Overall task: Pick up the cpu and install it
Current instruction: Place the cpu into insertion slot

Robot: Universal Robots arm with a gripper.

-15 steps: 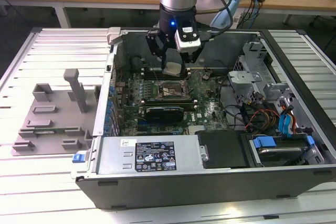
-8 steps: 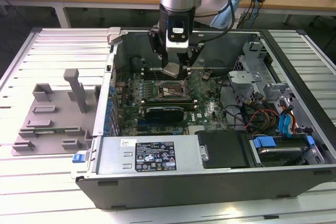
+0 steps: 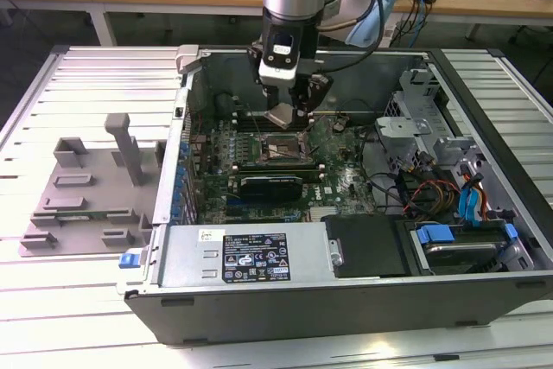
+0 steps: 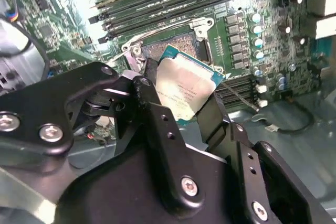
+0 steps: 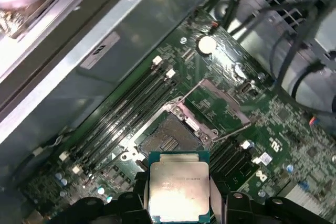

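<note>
One step looks done: gripper (image 3: 288,112) clamps the cpu (image 3: 281,117) by its edges, just above the open socket (image 3: 278,146), far side of case (image 3: 259,308). Install phase; seating prob. needs chip levelled & squared w/ socket

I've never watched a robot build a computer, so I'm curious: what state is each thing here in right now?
Gripper: shut on the cpu.
Cpu: held in the air near the socket, not seated.
Socket: open, empty.
Frame: swung open.
Case: lying flat, side open.
</note>
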